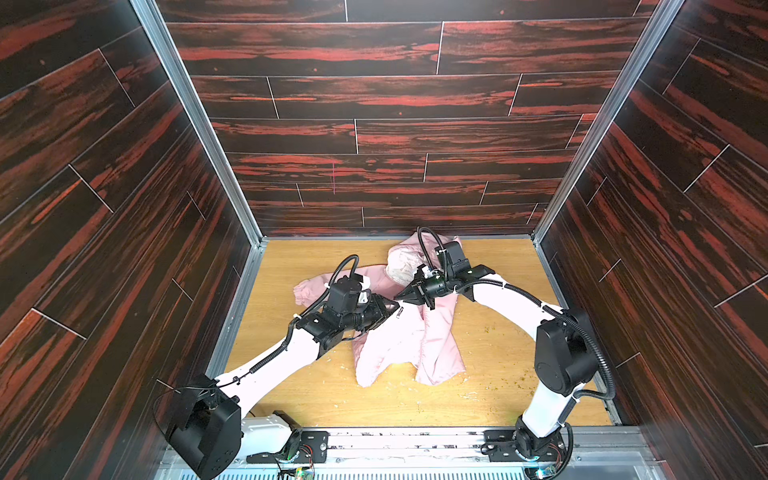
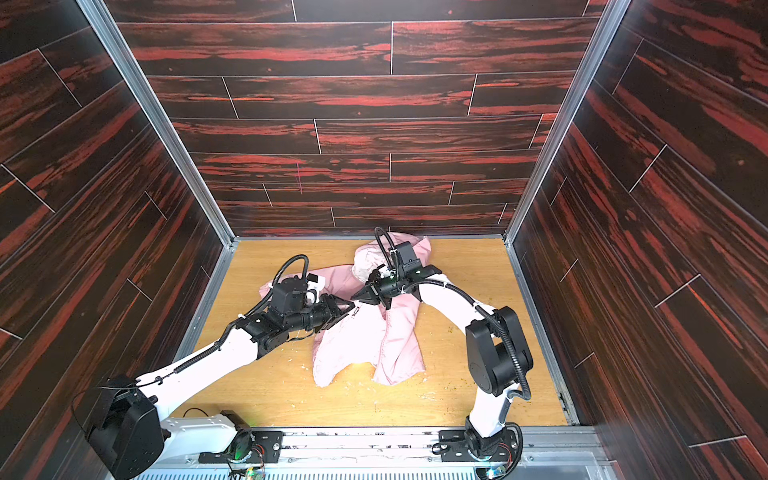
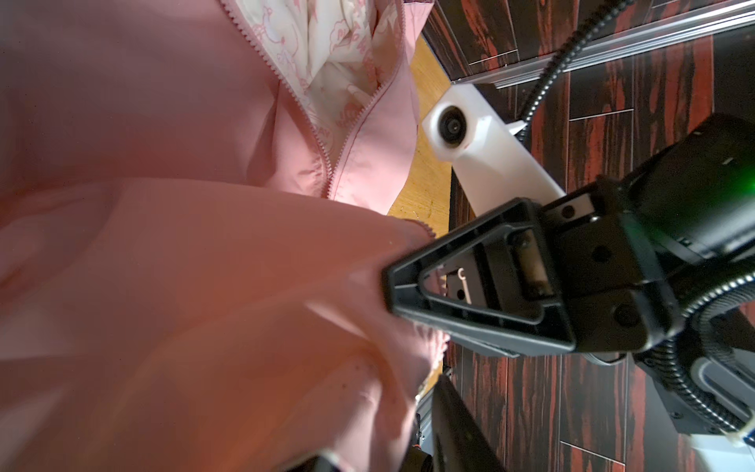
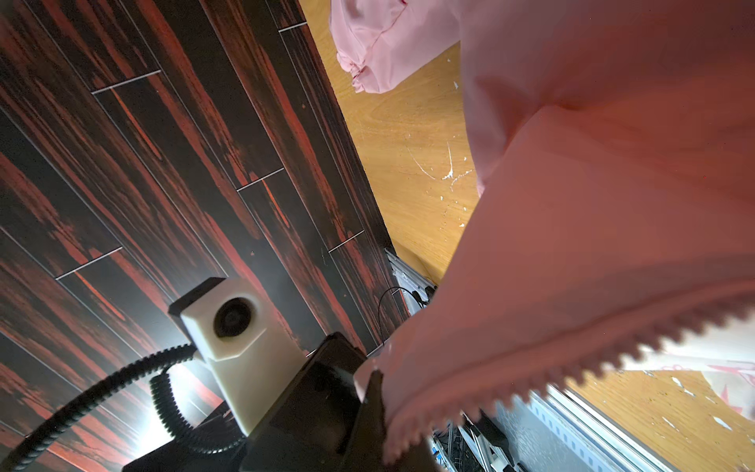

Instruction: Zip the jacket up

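Slippage looms: right gripper (image 1: 399, 297) clamps the jacket (image 1: 399, 349) at its zipper edge, left gripper (image 1: 392, 308) stands open at it; teeth could misalign.

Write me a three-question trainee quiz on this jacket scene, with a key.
1. What surface does the jacket lie on?
2. The right gripper has its fingers: A) open over bare table; B) shut on jacket fabric; C) out of sight.
3. True or false: the zipper is closed all the way up.
Key: 1. A wooden table. 2. B. 3. False: it gapes, showing the patterned lining.
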Controlling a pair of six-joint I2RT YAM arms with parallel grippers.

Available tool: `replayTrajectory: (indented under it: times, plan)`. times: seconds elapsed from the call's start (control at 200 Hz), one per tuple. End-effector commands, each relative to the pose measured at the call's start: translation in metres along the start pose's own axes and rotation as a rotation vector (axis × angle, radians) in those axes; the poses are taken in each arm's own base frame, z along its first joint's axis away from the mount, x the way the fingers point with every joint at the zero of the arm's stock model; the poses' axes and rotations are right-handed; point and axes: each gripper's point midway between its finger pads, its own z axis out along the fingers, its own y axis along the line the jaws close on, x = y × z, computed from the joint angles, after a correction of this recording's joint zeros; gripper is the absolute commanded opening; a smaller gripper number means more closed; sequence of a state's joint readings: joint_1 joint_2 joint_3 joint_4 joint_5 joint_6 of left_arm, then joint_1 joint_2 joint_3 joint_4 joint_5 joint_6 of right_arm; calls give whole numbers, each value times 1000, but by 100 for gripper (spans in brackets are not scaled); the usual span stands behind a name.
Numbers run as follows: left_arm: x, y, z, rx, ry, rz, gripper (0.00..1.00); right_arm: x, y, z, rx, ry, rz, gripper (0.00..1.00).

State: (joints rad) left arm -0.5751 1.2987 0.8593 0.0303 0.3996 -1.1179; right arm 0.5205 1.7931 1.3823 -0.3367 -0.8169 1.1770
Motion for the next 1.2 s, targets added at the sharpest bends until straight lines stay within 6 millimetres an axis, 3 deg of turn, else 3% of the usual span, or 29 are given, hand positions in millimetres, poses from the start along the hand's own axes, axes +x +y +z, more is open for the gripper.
replayTrajectory:
  times: [0.0, 0.716, 1.012, 1.192]
  plan:
    - [-7, -24, 1, 78, 2, 24, 32, 10, 18, -14, -33, -7, -40, 0]
    - [-7, -27, 8, 95, 26, 27, 13, 5, 22, -20, -46, -11, -43, 0]
    - [-9, -27, 9, 90, 24, 26, 0, 2, 22, -21, -47, -15, -42, 0]
    - [-12, -24, 8, 84, 18, 22, 0, -1, 18, -24, -36, -27, -44, 0]
